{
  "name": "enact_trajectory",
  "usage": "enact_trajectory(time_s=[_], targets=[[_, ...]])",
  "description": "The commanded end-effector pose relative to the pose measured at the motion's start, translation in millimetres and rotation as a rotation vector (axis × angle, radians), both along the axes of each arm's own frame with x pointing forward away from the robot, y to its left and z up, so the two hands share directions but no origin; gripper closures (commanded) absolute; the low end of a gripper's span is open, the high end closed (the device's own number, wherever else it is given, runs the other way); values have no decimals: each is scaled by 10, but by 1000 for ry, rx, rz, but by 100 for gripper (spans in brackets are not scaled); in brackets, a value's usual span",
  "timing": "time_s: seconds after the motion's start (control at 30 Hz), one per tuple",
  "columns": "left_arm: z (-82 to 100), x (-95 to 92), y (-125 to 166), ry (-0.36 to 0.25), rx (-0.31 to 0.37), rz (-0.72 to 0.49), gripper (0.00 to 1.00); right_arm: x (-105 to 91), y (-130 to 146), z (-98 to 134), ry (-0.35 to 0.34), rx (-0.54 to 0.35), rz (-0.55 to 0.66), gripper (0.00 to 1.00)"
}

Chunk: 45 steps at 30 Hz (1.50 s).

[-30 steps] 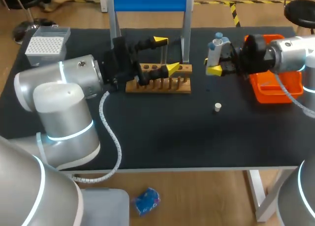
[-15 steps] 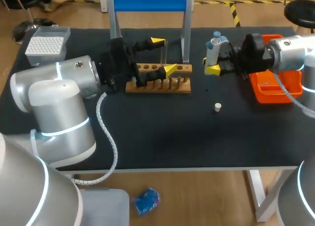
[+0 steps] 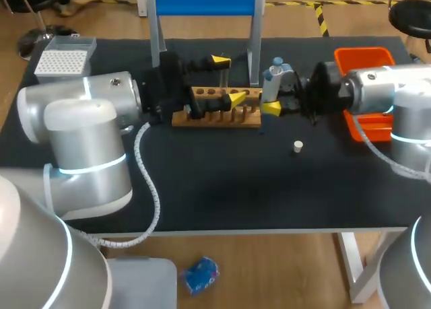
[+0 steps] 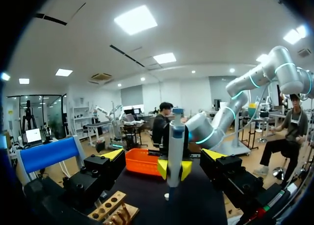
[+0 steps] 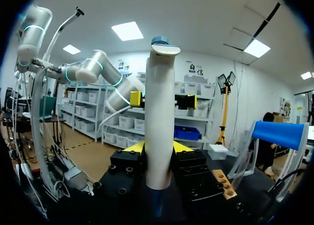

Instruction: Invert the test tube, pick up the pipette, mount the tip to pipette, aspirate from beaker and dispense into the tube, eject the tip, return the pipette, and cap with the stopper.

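Gripping the pipette (image 5: 159, 117) upright, the right gripper (image 5: 158, 147) clamps the white body from both sides. The left gripper (image 4: 163, 155) has its fingers spread wide with nothing touching them. The pipette stands ahead of that gap. The wooden tube rack (image 3: 215, 117) lies beneath the left gripper.

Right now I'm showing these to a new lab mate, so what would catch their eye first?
Most likely the white pipette, held upright in the right gripper by the right end of the wooden rack. Next, the left gripper, fingers open over that rack, and the orange tray on the table's right side.
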<state>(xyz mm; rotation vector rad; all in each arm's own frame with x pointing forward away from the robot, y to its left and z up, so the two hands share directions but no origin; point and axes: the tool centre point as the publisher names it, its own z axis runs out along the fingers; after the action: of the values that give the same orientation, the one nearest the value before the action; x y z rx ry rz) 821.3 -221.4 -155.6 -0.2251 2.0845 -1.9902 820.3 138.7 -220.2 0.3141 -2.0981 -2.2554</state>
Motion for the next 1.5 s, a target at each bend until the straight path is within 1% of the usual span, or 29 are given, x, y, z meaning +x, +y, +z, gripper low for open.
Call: enact_trajectory(time_s=[0.03, 0.2, 0.3, 0.47, 0.57, 0.6, 0.73, 0.8, 0.9, 1.1, 1.13, 1.23, 1.33, 1.4, 1.5], targets=[[-59, 23, -50, 14, 0, 1, 0, 19, 147, 13, -4, -8, 10, 100], [-149, 22, -81, 29, -5, 10, 1, 14, 269, 79, -15, 6, 13, 100], [-178, 29, -105, 32, -14, 13, 0, 15, 340, 94, -17, 16, 19, 100], [-185, 63, -148, 30, -26, 14, 1, 18, 450, 59, 1, 26, 28, 100], [-184, 74, -162, 27, -24, 9, 4, 14, 502, 43, 8, 29, 36, 100], [-185, 78, -164, 27, -21, 7, 7, 14, 522, 38, 11, 29, 40, 100], [-187, 84, -166, 28, -16, 5, 10, 18, 556, 29, 17, 29, 44, 100], [-192, 86, -168, 30, -15, 3, 18, 19, 572, 26, 21, 27, 48, 100], [-195, 87, -170, 30, -16, 3, 25, 17, 589, 26, 22, 25, 50, 100], [-211, 91, -188, 33, -14, -1, 30, 11, 622, 12, 32, 22, 56, 100], [-211, 91, -188, 33, -14, -1, 33, 11, 624, 11, 33, 22, 57, 100], [-220, 91, -178, 34, -12, 1, 38, 10, 626, 11, 35, 22, 59, 100], [-226, 90, -160, 35, -10, 4, 38, 9, 628, 9, 37, 21, 60, 100], [-229, 89, -151, 35, -10, 7, 40, 9, 628, 7, 39, 20, 60, 100], [-229, 88, -144, 34, -10, 11, 38, 9, 625, 2, 39, 20, 58, 100]])
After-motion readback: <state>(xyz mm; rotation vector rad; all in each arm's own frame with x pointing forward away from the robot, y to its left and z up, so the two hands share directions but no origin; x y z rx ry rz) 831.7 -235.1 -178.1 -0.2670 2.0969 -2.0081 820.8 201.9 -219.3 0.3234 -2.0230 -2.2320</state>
